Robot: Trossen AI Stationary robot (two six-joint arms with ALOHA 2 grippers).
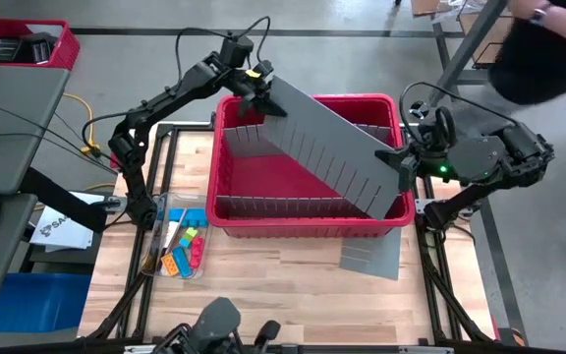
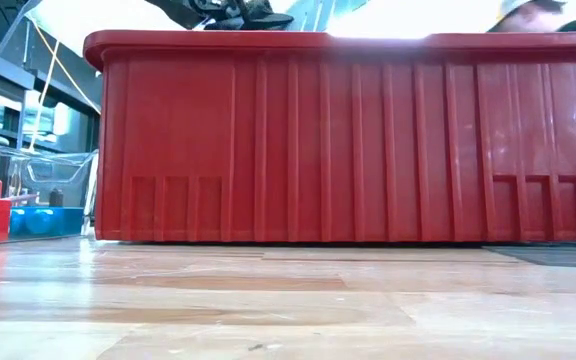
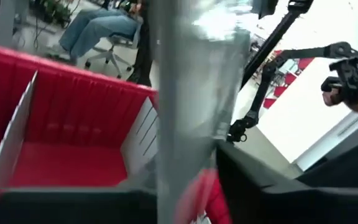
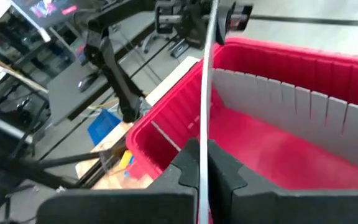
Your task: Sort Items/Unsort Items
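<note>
A long grey divider panel (image 1: 332, 143) hangs slantwise over the red bin (image 1: 308, 224), with a gripper at each end. My left gripper (image 1: 261, 90) is at the panel's far left end, above the bin's far left corner. My right gripper (image 1: 404, 165) is shut on its right end, over the bin's right wall. The items (image 1: 183, 248), small coloured blocks and thin sticks, lie in a clear tray on the table left of the bin. In the low view part of the panel shows above the bin's rim. My left gripper has the panel's far left end (image 3: 191, 143) between its two fingers, one dark finger (image 3: 247, 174) on each face. The panel stands on edge, clear of the bin floor. My right gripper pinches the panel's right end (image 4: 202, 140) between its two fingers, coming from the table's right side. The panel shows edge-on and runs straight away from the fingers, lifted.
Slotted grey dividers (image 4: 303, 102) stand inside the bin along its walls. A short grey divider piece (image 1: 371, 258) lies on the table in front of the bin's right corner. A person (image 1: 548, 49) stands beyond the far right corner.
</note>
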